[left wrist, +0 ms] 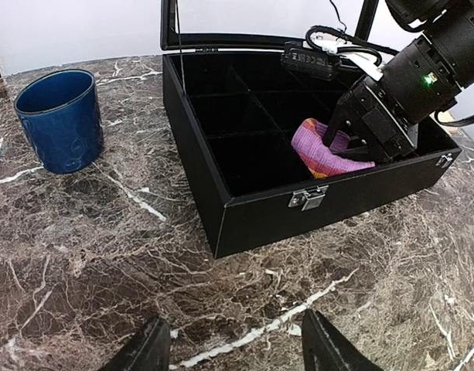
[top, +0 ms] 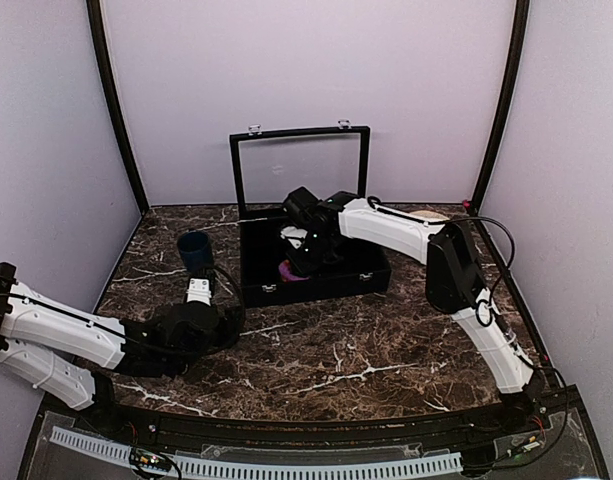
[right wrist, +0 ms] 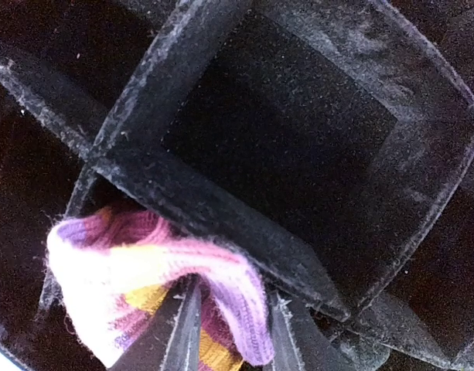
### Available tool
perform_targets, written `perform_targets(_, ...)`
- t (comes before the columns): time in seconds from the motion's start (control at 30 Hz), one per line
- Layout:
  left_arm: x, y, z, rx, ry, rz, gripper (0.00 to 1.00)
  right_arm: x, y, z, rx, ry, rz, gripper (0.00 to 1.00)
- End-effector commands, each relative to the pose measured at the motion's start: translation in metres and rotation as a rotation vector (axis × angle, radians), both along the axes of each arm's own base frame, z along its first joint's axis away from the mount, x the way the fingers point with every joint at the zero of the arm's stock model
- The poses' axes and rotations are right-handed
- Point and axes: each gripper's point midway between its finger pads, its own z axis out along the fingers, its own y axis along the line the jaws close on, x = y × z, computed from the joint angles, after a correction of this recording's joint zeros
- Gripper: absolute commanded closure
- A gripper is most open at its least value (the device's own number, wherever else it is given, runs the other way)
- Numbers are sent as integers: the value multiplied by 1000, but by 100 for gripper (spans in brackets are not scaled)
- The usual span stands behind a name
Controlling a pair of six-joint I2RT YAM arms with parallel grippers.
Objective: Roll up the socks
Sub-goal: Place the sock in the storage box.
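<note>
A rolled maroon-red sock with purple bands and orange patches (left wrist: 320,149) (right wrist: 144,270) (top: 289,270) sits in a front compartment of the black divided box (left wrist: 244,224) (top: 316,288). My right gripper (right wrist: 233,325) (left wrist: 352,143) (top: 304,258) reaches down into the box and is part open around a fold of this sock, purple fabric loose between its fingers (right wrist: 182,325). My left gripper (left wrist: 235,352) (top: 198,292) hovers open over bare marble in front of the box, holding nothing. The black sock with white stripes does not show in any view.
A dark blue cup (left wrist: 59,117) (top: 194,250) stands left of the box. The box lid (top: 301,165) stands upright at the back, with metal clasps (left wrist: 308,198) on the front wall. Grey walls enclose the marble table (top: 366,350).
</note>
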Motion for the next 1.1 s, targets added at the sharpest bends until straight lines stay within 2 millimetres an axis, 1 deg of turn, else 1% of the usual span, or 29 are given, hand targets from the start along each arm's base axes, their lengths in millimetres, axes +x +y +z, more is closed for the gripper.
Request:
perform_targets(0.0, 6, -5, 12, -18, -26, 9, 40, 7, -17, -25, -114, 0, -15, 73)
perform_targets(0.07, 6, -4, 11, -16, -24, 11, 40, 8, -22, -31, -144, 4, -16, 72)
perform_targets(0.13, 7, -5, 11, -14, -22, 10, 40, 9, -25, -36, -166, -1, -19, 68)
perform_targets(0.17, 7, -5, 11, -14, -22, 9, 40, 9, -28, -36, -176, -5, -21, 66)
perform_targets(0.23, 7, -6, 12, -13, -20, 8, 40, 12, -30, -32, -179, -27, -27, 61)
perform_targets(0.33, 7, -7, 12, -14, -19, 6, 40, 18, -31, -12, -149, -88, -49, 53)
perform_targets(0.43, 7, -8, 14, -17, -18, 4, 40, 26, -34, 14, -110, -152, -76, 49)
perform_targets(0.47, 7, -9, 14, -19, -18, 2, 40, 29, -35, 21, -101, -171, -85, 45)
perform_targets(0.5, 7, -9, 14, -19, -17, 1, 40, 31, -36, 28, -95, -187, -93, 43)
perform_targets(0.57, 7, -10, 15, -22, -14, -1, 41, 34, -38, 39, -84, -215, -104, 43)
perform_targets(0.9, 6, -11, 17, -32, -10, -5, 41, 45, -42, 74, -30, -324, -154, 42)
perform_targets(0.97, 6, -10, 17, -33, -9, -4, 41, 42, -37, 81, -1, -332, -134, 42)
perform_targets(1.07, 6, -10, 16, -36, -8, 0, 41, 31, -24, 89, 37, -323, -81, 41)
